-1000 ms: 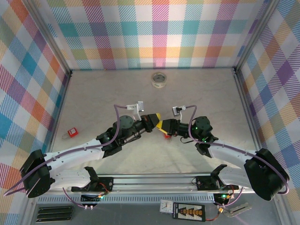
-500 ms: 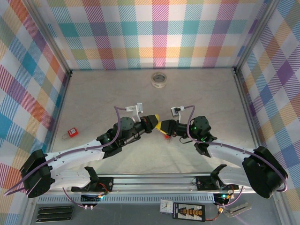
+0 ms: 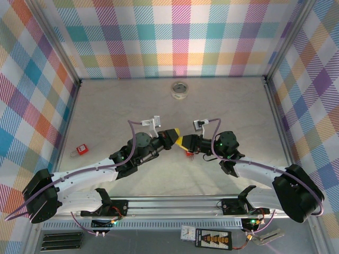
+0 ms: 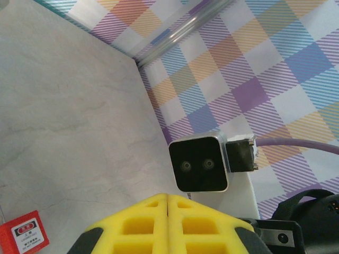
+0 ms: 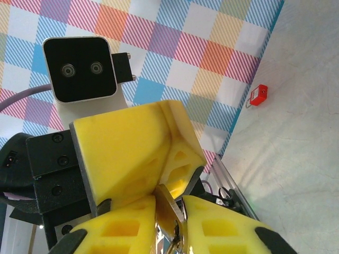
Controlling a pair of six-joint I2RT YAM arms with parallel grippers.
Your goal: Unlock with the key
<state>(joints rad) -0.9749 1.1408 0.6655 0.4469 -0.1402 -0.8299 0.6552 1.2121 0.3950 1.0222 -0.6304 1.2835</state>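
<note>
Right gripper (image 3: 181, 141) pinching key (image 5: 169, 210), left gripper (image 4: 167, 198) fingers pressed together, tip-to-tip at its 10 o'clock, red padlock (image 3: 81, 150) well apart, 9 o'clock.

The left tool (image 3: 172, 135) and right tool (image 3: 180, 141) meet tip to tip over the middle of the table (image 3: 238, 106). The key (image 5: 168, 210) sits between the right tool's fingers. A padlock (image 3: 81, 150) lies far left by the wall, and a tape roll (image 3: 180, 90) sits behind, near the back wall.
</note>
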